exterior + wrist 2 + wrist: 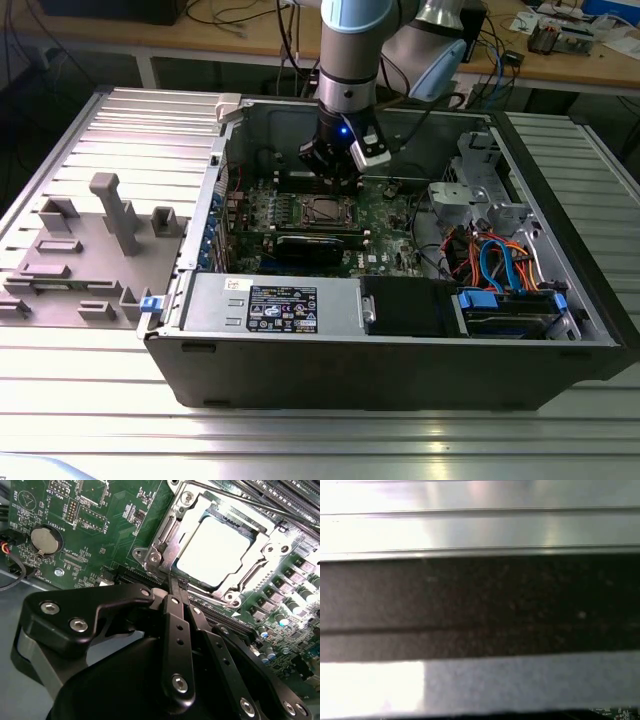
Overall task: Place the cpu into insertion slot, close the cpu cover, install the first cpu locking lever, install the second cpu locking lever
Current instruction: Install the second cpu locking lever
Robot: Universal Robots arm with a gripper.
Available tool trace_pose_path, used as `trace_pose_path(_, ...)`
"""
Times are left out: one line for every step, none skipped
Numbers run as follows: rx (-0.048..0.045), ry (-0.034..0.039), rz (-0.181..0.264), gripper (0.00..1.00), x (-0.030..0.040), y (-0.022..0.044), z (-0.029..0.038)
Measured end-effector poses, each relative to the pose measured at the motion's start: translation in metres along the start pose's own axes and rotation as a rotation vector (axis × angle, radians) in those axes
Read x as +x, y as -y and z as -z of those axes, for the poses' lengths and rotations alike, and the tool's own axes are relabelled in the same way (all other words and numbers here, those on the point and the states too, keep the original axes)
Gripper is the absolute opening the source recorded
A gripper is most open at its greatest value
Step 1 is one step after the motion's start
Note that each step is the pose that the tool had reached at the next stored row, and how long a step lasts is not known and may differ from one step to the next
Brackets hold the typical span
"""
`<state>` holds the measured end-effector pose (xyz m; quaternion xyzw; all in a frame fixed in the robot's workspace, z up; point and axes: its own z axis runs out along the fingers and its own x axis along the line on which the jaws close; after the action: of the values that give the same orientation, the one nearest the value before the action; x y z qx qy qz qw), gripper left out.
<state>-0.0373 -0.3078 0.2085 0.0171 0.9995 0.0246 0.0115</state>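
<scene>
second wrist view | cpu (216,550) seated in socket | cpu cover (165,537) closed

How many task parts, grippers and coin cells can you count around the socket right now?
cpu, seated in the socket: 1
cpu cover, down around the chip: 1
gripper, beside the socket's edge: 1
coin cell battery on the motherboard: 1
Total: 4
</scene>
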Motion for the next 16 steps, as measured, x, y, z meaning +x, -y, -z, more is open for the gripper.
trace_pose_path(0.0000,0.0000,0.000,0.11,0.0000,0.0007,0.0000)
trace_pose_path(-0.0001,0.0000,0.000,0.11,0.0000,0.0013,0.0000)
trace_pose_path(-0.0001,0.0000,0.000,0.11,-0.0001,0.0024,0.0001)
trace_pose_path(-0.0002,0.0000,0.000,0.11,-0.0001,0.0028,0.0001)
trace_pose_path(0.0000,0.0000,0.000,0.11,-0.0001,0.0032,0.0003)
trace_pose_path(0.0000,0.0000,0.000,0.11,-0.0001,0.0032,0.0010)
trace_pose_path(-0.0001,0.0001,0.000,0.11,-0.0001,0.0031,0.0025)
trace_pose_path(0.0000,0.0000,0.000,0.11,-0.0002,0.0030,0.0045)
trace_pose_path(-0.0002,0.0002,0.000,0.11,-0.0003,0.0029,0.0066)
trace_pose_path(-0.0001,0.0001,0.000,0.11,-0.0003,0.0028,0.0088)
trace_pose_path(-0.0001,0.0001,0.000,0.11,-0.0004,0.0026,0.0138)
trace_pose_path(-0.0001,0.0001,0.000,0.11,-0.0004,0.0025,0.0163)
trace_pose_path(0.0000,0.0001,0.000,0.11,-0.0005,0.0024,0.0185)
trace_pose_path(0.0000,0.0001,0.000,0.11,-0.0006,0.0022,0.0213)
trace_pose_path(-0.0001,0.0000,0.000,0.11,-0.0006,0.0022,0.0218)
trace_pose_path(-0.0002,0.0002,0.000,0.11,-0.0006,0.0022,0.0217)
